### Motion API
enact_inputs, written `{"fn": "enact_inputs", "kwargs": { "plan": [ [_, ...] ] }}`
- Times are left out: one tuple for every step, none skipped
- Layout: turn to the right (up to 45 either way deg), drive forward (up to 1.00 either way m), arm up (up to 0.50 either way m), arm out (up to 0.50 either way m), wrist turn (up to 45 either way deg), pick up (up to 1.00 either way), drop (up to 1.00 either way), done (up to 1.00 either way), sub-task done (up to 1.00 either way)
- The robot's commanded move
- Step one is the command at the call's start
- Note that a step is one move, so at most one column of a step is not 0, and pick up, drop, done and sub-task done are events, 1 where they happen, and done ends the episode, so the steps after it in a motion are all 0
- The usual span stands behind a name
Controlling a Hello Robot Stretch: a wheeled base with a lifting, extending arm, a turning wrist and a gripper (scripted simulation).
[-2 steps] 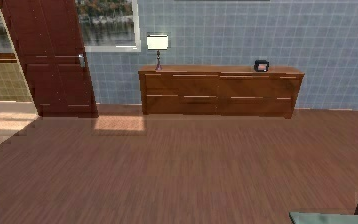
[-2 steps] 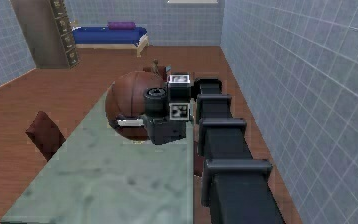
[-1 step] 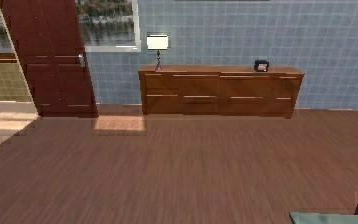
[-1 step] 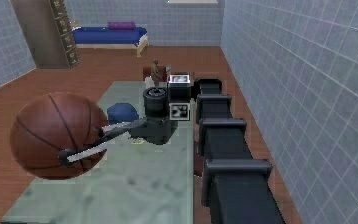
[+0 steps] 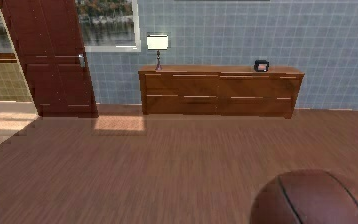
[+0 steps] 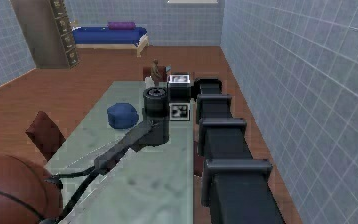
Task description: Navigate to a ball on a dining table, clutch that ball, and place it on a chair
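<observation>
One brown ball point(image 6: 17, 195) at the glass table's point(image 6: 137, 180) near edge, held in the gripper point(image 6: 55, 183)

A home: wooden sideboard point(image 5: 220, 92) with a lamp point(image 5: 158, 45), a dining table point(image 6: 157, 182), a bed point(image 6: 109, 36) at the far end of the room.

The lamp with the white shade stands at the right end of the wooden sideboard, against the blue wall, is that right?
Not quite. The lamp stands at the left end of the wooden sideboard, against the blue wall, as the forward view shows. What sits near the right end is a small dark thing.
</observation>
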Motion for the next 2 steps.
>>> {"fn": "enact_inputs", "kwargs": {
  "plan": [
    [0.0, 0.00, 0.00, 0.00, -15.0, 0.00, 0.00, 0.00, 0.00],
    [0.0, 0.00, 0.00, -0.18, 0.0, 0.00, 0.00, 0.00, 0.00]
  ]
}}
